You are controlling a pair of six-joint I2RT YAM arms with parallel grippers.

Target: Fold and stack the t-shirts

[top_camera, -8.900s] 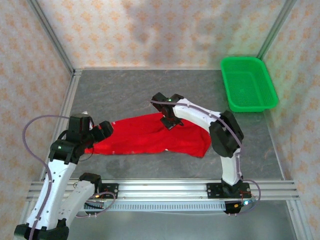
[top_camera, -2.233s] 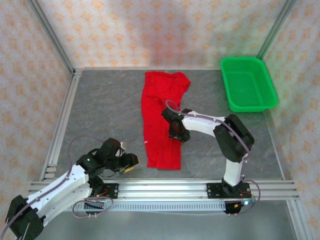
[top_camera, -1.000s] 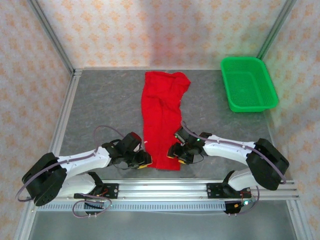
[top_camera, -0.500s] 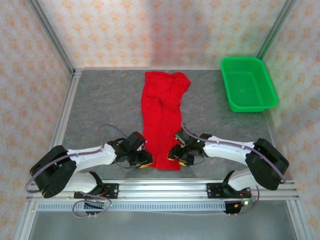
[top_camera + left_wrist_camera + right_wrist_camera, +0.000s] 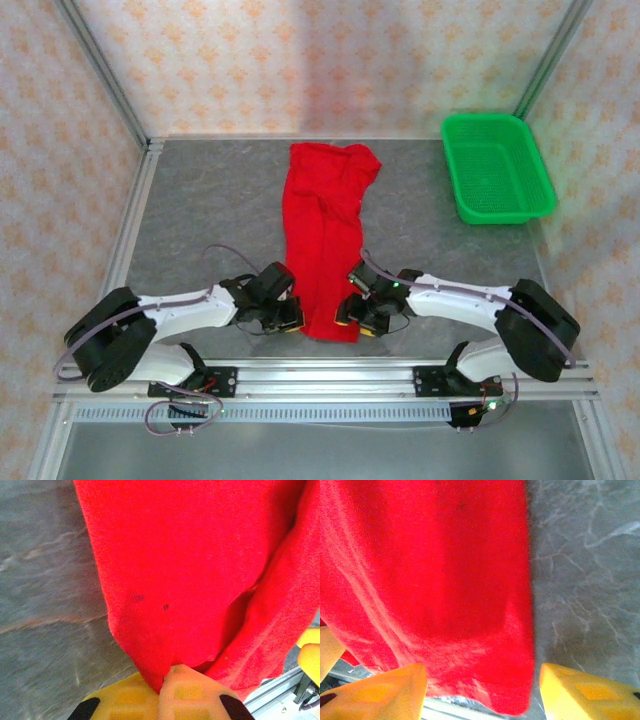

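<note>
Partway: t-shirt [image 5: 322,235] in a long strip mid-table, near-left corner pinched in the closed left gripper [image 5: 162,685], near-right corner between the wide right gripper [image 5: 482,687] jaws, seemingly ungripped; crosswise folds and stacking yet to do

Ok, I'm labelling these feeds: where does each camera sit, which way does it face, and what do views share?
Top external: above and behind the bases, looking down on the grey table, bright red cloth t-shirt and green plastic mesh basket; both arms show.
Left wrist: on that wrist, looking along the left gripper, its yellow fingers shut on the t-shirt's near corner.
Right wrist: looking down between the right gripper's open fingers at the other near corner.
Shared: all three show t-shirt and table.
</note>
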